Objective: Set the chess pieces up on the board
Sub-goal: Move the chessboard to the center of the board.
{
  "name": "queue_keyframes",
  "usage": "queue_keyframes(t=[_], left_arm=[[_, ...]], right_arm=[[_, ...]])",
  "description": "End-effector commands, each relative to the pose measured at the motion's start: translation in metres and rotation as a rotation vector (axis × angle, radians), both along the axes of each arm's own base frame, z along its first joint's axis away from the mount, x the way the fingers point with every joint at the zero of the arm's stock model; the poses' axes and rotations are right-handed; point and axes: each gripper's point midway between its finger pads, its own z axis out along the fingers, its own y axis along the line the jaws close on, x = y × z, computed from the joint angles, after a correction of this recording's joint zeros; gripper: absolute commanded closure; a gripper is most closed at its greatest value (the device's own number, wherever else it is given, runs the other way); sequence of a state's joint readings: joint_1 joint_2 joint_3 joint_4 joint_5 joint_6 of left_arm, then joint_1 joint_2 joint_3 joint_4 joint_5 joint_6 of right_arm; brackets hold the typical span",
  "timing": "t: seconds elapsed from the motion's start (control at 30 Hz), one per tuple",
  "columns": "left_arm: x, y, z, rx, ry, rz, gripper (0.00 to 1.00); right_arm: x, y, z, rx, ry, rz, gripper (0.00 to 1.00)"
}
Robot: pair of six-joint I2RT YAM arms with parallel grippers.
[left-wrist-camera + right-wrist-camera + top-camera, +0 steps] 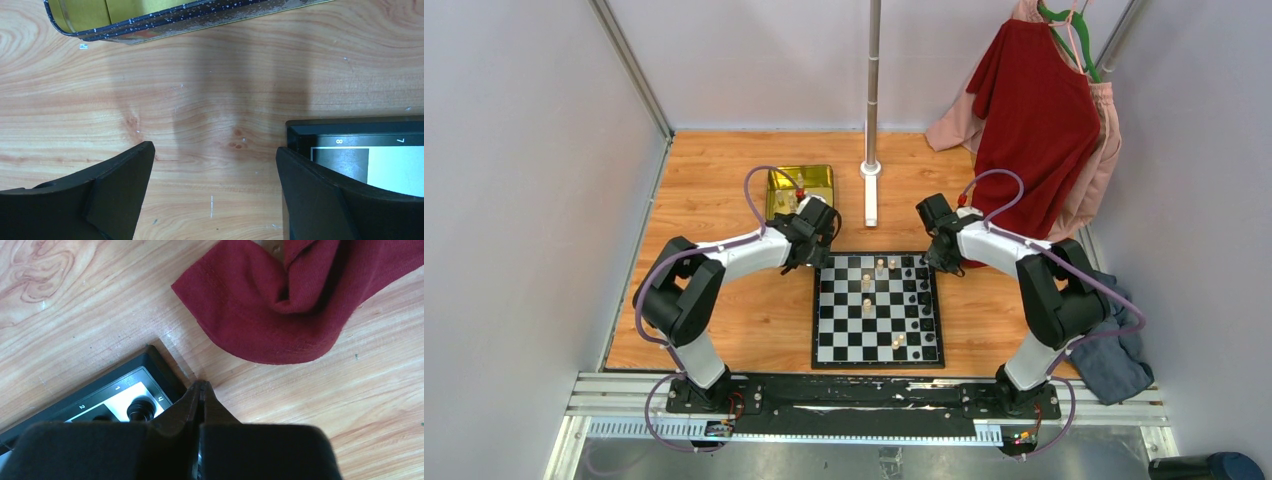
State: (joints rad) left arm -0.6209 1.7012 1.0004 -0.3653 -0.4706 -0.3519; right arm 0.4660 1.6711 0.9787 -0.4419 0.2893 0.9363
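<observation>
Chess pieces (867, 282), about five pale, several black, dot one board (844, 345); left jaws spread wide, right jaws pressed together.

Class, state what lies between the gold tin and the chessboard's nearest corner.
Only bare wooden tabletop, between tin and board; the left wrist view shows it.

From where I stand, this is a robotics lab test cell. Plain grey partition walls (524, 200) box in a wooden desk (754, 320). A left arm (724, 262) and a right arm (1024, 262) are mounted over aluminium rails (874, 408) at its near edge, and purple cables (759, 185) loop off them. A chess board (854, 340) and a red shirt (1034, 120) hung in the corner share the cell.
</observation>
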Motion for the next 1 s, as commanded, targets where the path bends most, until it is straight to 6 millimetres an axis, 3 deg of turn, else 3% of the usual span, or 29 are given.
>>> queue_keyframes(t=[0.0,0.4,0.63,0.8,0.97], left_arm=[[0.017,-0.051,0.017,-0.23,-0.048,-0.044,0.0],[0.013,-0.017,0.047,-0.202,-0.117,0.067,0.0],[0.007,-0.004,0.066,-0.193,-0.161,0.093,0.0],[-0.011,0.009,0.072,-0.21,-0.167,0.128,0.0],[-0.042,0.025,0.061,-0.246,-0.142,0.175,0.0]], right_arm=[[-0.01,0.046,-0.008,0.195,0.071,0.079,1.0],[-0.005,0.014,0.023,0.12,0.002,0.101,0.94],[-0.015,-0.003,0.036,0.075,-0.021,0.097,0.9],[-0.028,-0.014,0.04,0.061,-0.027,0.091,0.9],[-0.045,-0.021,0.043,0.06,-0.037,0.103,0.89]])
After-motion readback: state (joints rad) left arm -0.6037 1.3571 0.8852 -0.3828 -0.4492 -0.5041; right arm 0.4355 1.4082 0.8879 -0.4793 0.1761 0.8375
